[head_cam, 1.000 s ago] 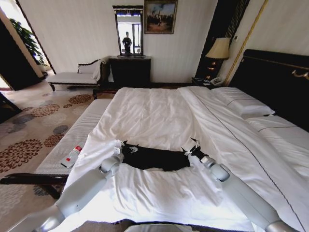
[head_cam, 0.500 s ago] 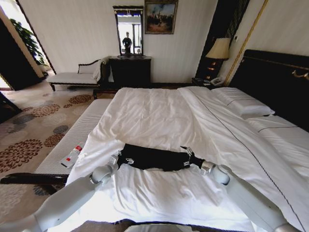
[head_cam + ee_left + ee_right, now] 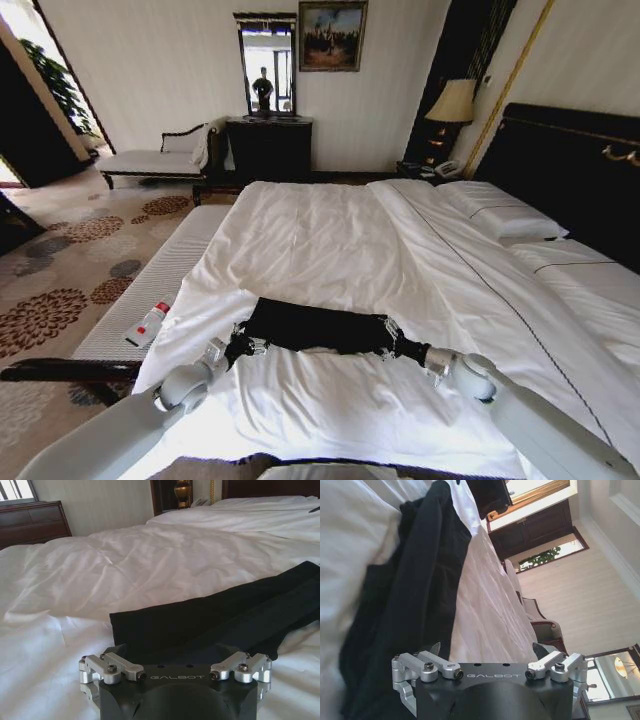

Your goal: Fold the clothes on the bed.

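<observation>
Black cloth, the T-shirt [image 3: 315, 328], lay as a long narrow band across the white duvet of the bed [image 3: 330, 240] in the head view, stretched between the two claws. The left claw [image 3: 238, 347] sat at the band's left end and the right claw [image 3: 392, 341] at its right end, each touching the fabric; from this view I could not tell how wide either stood. A padded bench [image 3: 160, 285] ran alongside the bed beyond the left claw, with a small white bottle [image 3: 147, 324] lying on it. In the left wrist view, the left claw [image 3: 175, 672] rested low on the duvet [image 3: 150, 565] with its linkage arms spread to both sides; the T-shirt [image 3: 220, 622] began right at its front edge and ran away from it, but the fingertips were spread wide apart, so it was not gripping the cloth. In the right wrist view, the right claw [image 3: 487, 672] showed the same spread linkages, the T-shirt [image 3: 415, 600] bunched directly ahead of it on the bed [image 3: 485, 610], its fingertips likewise spread wide apart.
</observation>
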{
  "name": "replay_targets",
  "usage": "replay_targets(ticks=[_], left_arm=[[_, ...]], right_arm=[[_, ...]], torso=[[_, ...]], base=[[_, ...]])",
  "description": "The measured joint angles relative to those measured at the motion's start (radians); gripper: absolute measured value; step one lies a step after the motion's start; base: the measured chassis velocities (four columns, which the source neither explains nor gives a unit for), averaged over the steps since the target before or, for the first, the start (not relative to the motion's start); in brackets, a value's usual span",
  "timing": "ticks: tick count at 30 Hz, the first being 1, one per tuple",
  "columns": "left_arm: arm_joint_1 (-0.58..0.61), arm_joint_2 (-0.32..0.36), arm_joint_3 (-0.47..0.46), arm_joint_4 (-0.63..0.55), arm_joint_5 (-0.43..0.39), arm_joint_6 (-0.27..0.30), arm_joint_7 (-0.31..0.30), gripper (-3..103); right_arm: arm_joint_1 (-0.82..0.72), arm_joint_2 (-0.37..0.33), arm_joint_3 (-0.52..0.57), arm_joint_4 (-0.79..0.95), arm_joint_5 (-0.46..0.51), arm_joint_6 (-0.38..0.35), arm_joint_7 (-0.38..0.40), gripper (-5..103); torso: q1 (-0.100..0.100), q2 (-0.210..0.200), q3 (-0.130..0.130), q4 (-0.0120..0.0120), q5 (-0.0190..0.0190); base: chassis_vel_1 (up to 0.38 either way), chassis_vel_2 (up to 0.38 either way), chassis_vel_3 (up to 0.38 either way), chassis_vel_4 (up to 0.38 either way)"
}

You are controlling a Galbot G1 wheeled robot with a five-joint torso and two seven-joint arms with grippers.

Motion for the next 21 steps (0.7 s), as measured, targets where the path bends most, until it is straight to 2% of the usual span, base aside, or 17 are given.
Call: replay_targets(ticks=[3,4,5,6,11,14,21], left_arm=[[-0.013,0.005,0.005,-0.017,-0.016,0.002,-0.002,100],[-0.026,0.006,0.011,-0.024,-0.025,0.003,-0.006,100],[-0.032,0.006,0.011,-0.027,-0.031,0.004,-0.011,100],[-0.032,0.006,0.011,-0.027,-0.031,0.004,-0.011,100],[-0.057,0.005,-0.009,-0.043,-0.081,0.017,-0.048,100],[-0.070,0.002,-0.013,-0.050,-0.101,0.022,-0.058,100],[-0.107,-0.014,-0.007,-0.037,-0.130,0.033,-0.069,100]], right_arm=[[0.039,0.020,-0.009,-0.048,-0.018,0.000,0.011,100],[0.068,0.040,-0.019,-0.093,-0.053,0.009,0.018,100],[0.092,0.058,-0.029,-0.127,-0.088,0.022,0.023,100],[0.092,0.058,-0.029,-0.127,-0.088,0.022,0.023,100],[0.218,0.117,-0.114,-0.269,-0.284,0.102,0.042,100],[0.236,0.115,-0.134,-0.265,-0.324,0.123,0.043,100],[0.145,0.018,-0.142,-0.098,-0.393,0.170,0.016,100]], torso=[[0.000,0.000,0.000,-0.0003,0.0003],[0.000,0.000,0.000,-0.0020,0.0006],[0.000,0.000,0.000,-0.0024,0.0006],[0.000,0.000,0.000,-0.0024,0.0006],[0.000,0.000,0.000,-0.0002,0.0006],[0.000,0.000,0.000,-0.0007,0.0003],[0.000,0.000,0.000,-0.0015,0.0002]], base=[[0.000,0.000,0.000,0.000],[0.000,0.000,0.000,0.000],[0.000,0.000,0.000,0.000],[0.000,0.000,0.000,0.000],[0.000,0.000,0.000,0.000],[0.000,0.000,0.000,0.000],[0.000,0.000,0.000,0.000]])
